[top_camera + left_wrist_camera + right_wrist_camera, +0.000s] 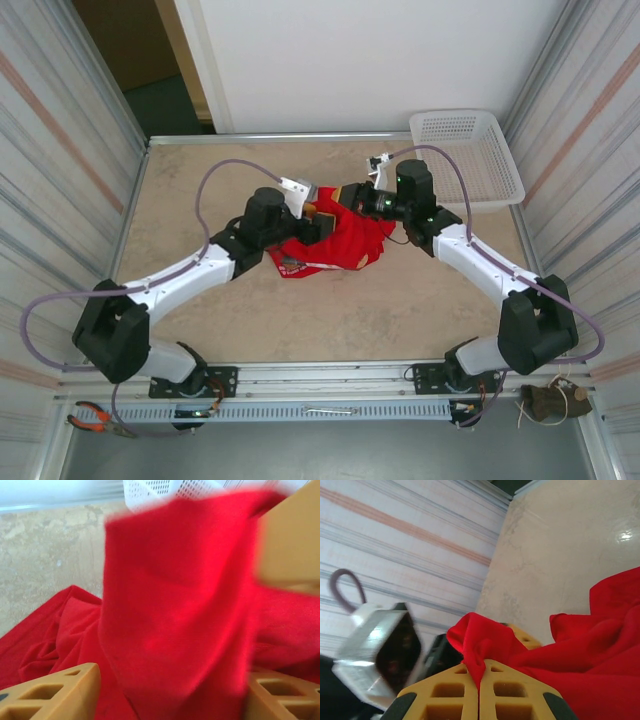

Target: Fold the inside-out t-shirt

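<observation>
The bright red t-shirt (335, 245) lies crumpled mid-table, one bunched fold raised off the surface.

blurred red t-shirt (175, 605), basket (170, 487) cut off above

The t-shirt (335, 240) is mostly bright red. The basket (470, 150) is white, with rows of tiny holes. The table (250, 320) is sandy with cloudy marks, like stone. The cable (205, 185) is purple. The right gripper (480, 672) is yellow-orange, with black corners.
</observation>
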Controlling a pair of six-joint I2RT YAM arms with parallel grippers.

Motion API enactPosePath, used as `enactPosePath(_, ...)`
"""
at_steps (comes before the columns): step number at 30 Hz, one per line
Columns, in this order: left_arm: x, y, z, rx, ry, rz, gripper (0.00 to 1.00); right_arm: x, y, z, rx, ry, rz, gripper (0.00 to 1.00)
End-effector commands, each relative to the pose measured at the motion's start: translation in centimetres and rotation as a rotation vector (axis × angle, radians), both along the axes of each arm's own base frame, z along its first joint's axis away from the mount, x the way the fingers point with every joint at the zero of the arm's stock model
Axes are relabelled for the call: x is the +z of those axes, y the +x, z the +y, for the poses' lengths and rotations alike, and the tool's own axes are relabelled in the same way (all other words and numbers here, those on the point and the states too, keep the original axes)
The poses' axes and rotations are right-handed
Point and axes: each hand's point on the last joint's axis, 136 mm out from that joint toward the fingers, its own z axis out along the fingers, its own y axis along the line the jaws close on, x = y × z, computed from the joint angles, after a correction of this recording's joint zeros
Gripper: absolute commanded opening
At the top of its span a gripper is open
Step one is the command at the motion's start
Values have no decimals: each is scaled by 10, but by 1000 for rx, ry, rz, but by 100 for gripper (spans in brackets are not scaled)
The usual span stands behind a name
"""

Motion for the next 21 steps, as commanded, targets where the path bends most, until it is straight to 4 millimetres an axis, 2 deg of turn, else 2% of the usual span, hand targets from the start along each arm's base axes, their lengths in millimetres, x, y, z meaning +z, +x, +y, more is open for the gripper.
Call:
enactPosePath(1, 6, 11, -13, -4, -19, -25, 66, 28, 1, 4, 8, 33, -70, 0)
enactPosePath(4, 0, 17, -21, -16, -19, -11, 66, 29, 0, 5, 11, 42, -67, 0)
enactPosePath(5, -1, 19, -22, -17, -22, -9, 62, 29, 0, 4, 6, 40, -67, 0)
enactPosePath(6, 1, 20, -22, -27, -39, -10, 54, 27, 0, 3, 3, 35, -66, 0)
enactPosePath(8, 13, 20, -17, -72, -123, 7, 24, 20, 2, -4, -16, 17, -55, 0)
enactPosePath(10, 34, 15, -7, -127, -238, 17, 1, 10, 9, -15, -53, -2, -42, 0)
enactPosePath(13, 72, 1, 8, -274, -403, 45, 0, -16, 29, -31, -123, -53, -15, 1)
enactPosePath(15, 92, -11, 12, -393, -481, 81, 0, -36, 46, -33, -155, -95, 2, 13)
enactPosePath(18, 111, -23, 13, -521, -554, 123, 0, -61, 64, -26, -153, -150, 32, 27)
enactPosePath(20, 117, -27, 12, -567, -584, 136, 0, -75, 66, -23, -150, -203, 43, 44)
enactPosePath(21, 118, -28, 11, -583, -595, 151, 0, -78, 64, -25, -154, -229, 43, 49)
